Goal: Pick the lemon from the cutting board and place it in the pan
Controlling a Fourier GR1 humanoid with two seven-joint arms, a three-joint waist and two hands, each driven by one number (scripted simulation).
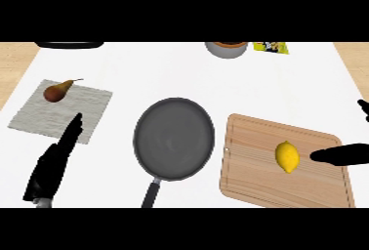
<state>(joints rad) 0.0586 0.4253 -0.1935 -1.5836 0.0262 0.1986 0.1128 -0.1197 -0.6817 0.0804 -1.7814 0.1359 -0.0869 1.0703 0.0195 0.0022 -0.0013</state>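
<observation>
One lemon [287,156] lies on the wooden cutting board [259,180], a little right of the board's middle, with its long side pointing toward the far and near edges. It touches nothing but the board. Just to its right, a dark fingertip of the right hand [343,154] comes in over the board's right edge and stops near the lemon without touching it; another dark tip shows higher at the view's right border. Whether this hand is spread or curled, I cannot tell, because most of it is outside the view.

Left of the board sits the grey pan [174,138], with nothing inside, its handle pointing toward the near edge. A narrow strip of white counter [180,68] separates pan and board.

Further left, the left hand [57,163] rests with straight fingers pressed together, its tip on the near corner of a grey cloth [79,110]. On the cloth's far part lies a pear [56,91].

At the far edge stand a grey bowl [226,49], a yellow packet [271,47] whose print is too small to read, and a dark object [69,44] at the far left. Much free counter lies between them and the pan.
</observation>
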